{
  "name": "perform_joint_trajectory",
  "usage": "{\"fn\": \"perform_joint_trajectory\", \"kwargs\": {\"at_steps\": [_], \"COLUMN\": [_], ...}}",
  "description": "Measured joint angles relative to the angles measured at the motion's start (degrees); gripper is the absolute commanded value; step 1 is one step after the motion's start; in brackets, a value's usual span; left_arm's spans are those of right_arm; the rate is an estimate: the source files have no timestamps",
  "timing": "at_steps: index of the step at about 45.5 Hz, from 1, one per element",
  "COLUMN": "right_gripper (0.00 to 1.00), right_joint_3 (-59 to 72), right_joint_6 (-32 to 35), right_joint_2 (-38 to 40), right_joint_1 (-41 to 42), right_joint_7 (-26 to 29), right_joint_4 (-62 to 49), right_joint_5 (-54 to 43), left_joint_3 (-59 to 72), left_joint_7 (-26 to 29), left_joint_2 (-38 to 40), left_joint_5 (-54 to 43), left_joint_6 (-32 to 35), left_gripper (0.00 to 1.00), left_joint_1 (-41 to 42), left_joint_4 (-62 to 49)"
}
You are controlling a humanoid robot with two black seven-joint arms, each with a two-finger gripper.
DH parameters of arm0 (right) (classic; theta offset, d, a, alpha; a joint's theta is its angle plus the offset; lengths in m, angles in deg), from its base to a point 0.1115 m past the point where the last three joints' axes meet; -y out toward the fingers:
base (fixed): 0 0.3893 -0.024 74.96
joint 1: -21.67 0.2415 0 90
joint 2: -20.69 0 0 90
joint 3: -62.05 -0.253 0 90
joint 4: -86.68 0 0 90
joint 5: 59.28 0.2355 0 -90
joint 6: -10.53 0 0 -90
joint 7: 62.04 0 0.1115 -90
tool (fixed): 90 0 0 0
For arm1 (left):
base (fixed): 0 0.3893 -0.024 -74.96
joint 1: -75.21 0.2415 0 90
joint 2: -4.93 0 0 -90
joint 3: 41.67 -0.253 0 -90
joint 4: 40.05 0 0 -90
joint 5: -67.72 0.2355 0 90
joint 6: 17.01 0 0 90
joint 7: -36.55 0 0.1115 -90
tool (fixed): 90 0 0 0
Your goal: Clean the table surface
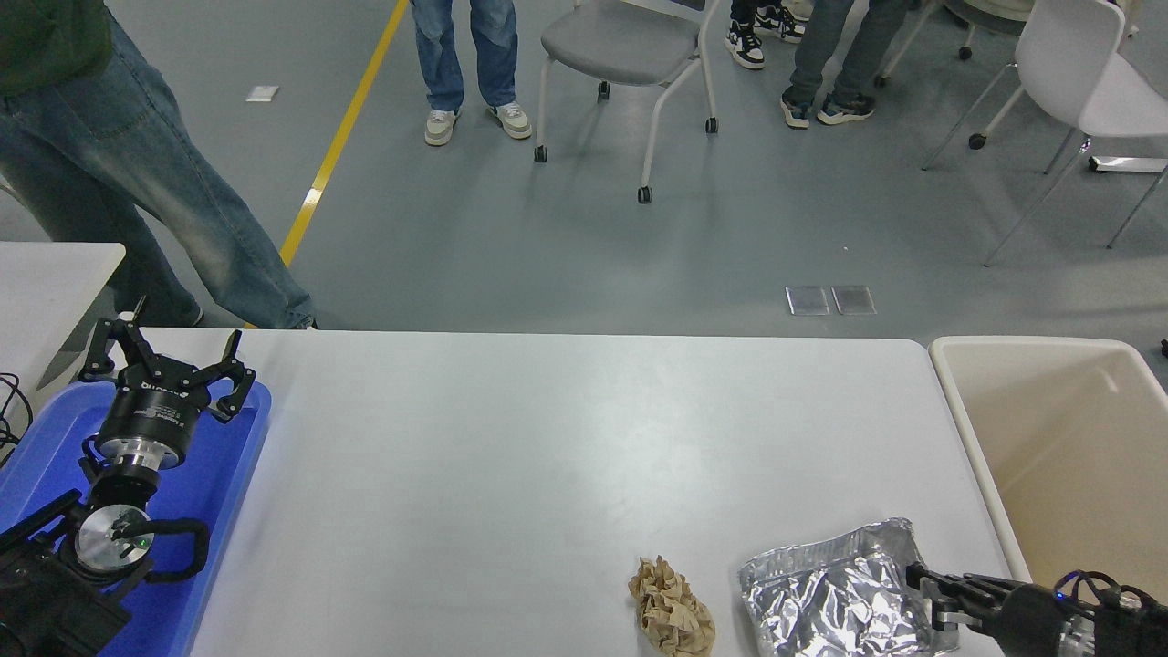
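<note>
Right gripper (923,595) at the near right corner, fingers closed on the right edge of a crumpled silver foil bag (835,593), its black arm reaching in from the right edge. Just left of the bag, apart from it, a wad of brown paper (672,617). Both lying on the table surface (547,456), bare and white across the middle. Right of the table, a beige tub (1068,456). At the near left, left gripper (164,360) parked over a blue tray (228,474), fingers spread wide. Beyond the far edge, chairs (630,46) and people's legs (146,182) on grey floor.
</note>
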Motion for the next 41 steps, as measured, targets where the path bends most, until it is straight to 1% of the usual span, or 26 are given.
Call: {"fn": "perform_joint_trajectory", "kwargs": {"at_steps": [8,19,27,41], "right_gripper": [0.0,0.0,0.0,0.0], "right_joint_3": [-0.3,-1.1,-3.8,-8.5], "right_joint_6": [1.2,4.5,7.6,12.0], "right_joint_2": [3.6,9.7,13.9,18.7], "right_joint_1": [0.8,2.1,2.6,2.9], "right_joint_7": [-0.8,-1.7,-2.1,-2.7], "right_joint_4": [1.6,7.3,11.6,14.7], "right_joint_5": [3.4,12.1,17.9,24.9], "left_joint_3": [0.0,0.0,0.0,0.0], "left_joint_7": [0.0,0.0,0.0,0.0], "left_joint_2": [0.0,0.0,0.0,0.0], "left_joint_5": [0.0,0.0,0.0,0.0], "left_joint_6": [0.0,0.0,0.0,0.0], "left_gripper": [1.0,1.0,1.0,1.0], "left_joint_1": [0.0,0.0,0.0,0.0], "left_joint_4": [0.0,0.0,0.0,0.0]}}
